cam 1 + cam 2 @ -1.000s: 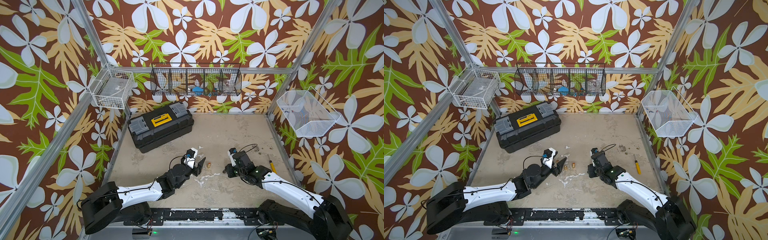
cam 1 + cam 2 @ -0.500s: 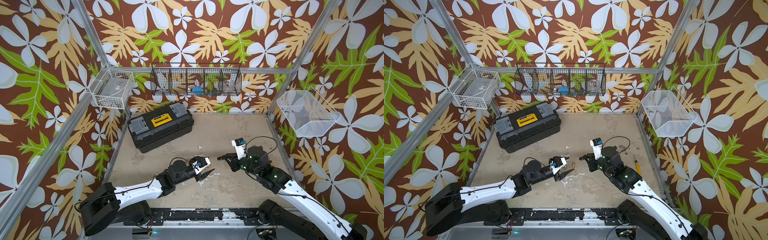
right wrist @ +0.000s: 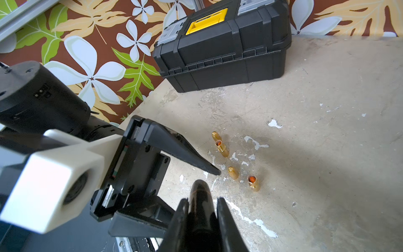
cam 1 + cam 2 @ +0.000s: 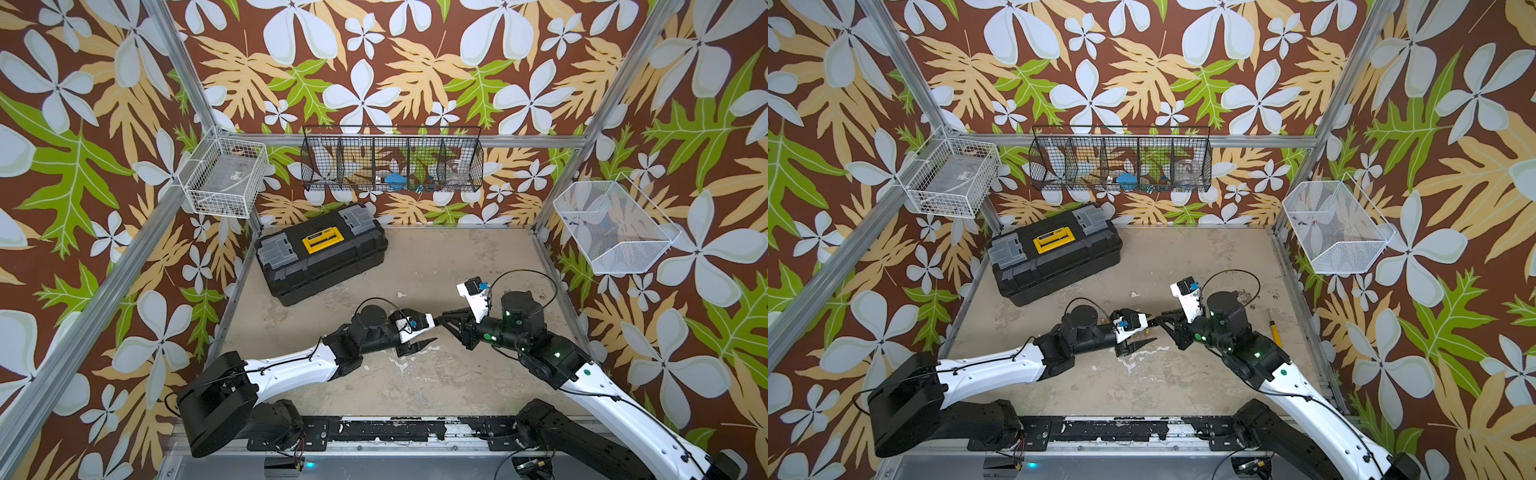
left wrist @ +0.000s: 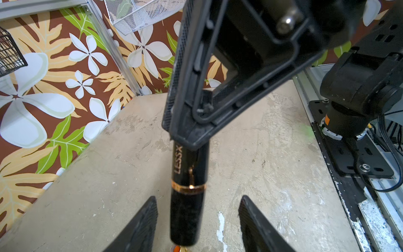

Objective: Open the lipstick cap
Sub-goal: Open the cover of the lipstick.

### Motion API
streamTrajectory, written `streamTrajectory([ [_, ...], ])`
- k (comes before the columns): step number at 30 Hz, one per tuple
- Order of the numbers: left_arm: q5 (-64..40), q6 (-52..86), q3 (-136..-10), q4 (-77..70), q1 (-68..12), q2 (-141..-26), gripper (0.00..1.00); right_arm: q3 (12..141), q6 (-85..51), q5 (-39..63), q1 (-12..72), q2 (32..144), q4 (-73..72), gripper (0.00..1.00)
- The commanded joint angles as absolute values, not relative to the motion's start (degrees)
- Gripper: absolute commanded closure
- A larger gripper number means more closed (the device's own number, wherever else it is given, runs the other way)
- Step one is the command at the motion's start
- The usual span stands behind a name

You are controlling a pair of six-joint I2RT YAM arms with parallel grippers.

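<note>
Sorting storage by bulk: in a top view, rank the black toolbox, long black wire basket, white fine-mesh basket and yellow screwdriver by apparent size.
Largest: black toolbox and long black wire basket, about alike, so unranked.
Then: white fine-mesh basket.
Smallest: yellow screwdriver.

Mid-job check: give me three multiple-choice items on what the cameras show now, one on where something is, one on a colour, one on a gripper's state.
1. The toolbox stands:
A) at the table's back left
B) at its front right
C) at its front left

2. The band around the lipstick is:
A) silver
B) gold
C) blue

3. The left gripper is:
A) shut on the lipstick
B) open, a jaw on either side of the lipstick
C) out of sight

Key:
1 A: both top views show it by the back left corner.
2 B: the left wrist view shows a gold ring.
3 B: both jaws stand clear of the lipstick, which the right gripper holds.
</note>
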State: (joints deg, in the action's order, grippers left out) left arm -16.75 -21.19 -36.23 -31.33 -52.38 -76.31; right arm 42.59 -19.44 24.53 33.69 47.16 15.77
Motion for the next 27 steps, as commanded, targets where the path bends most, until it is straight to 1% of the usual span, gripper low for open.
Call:
streamTrajectory([
  [1,-16.69,-19.95,-36.80,-32.87,-52.27,-76.60,0.42,42.35,-18.99,26.19,33.68,47.18,13.94,0.82],
  [10,-16.25,-19.53,-36.59,-33.05,-52.28,-76.58,0.63,42.02,-18.93,26.46,33.66,48.32,13.99,0.81],
  [16,-16.52,-19.77,-36.61,-32.78,-52.28,-76.62,0.70,42.19,-18.93,26.43,33.66,48.50,14.09,0.81],
  [23,-16.54,-20.39,-36.82,-31.66,-52.29,-76.84,0.72,42.36,-18.91,26.49,33.66,48.69,14.39,0.81],
  [25,-16.68,-20.80,-36.83,-31.06,-52.28,-76.92,0.78,42.38,-18.98,26.38,33.66,48.69,14.58,0.81],
  [27,-16.60,-20.92,-36.72,-30.88,-52.28,-76.88,0.80,42.55,-18.97,26.34,33.66,48.68,14.72,0.81],
])
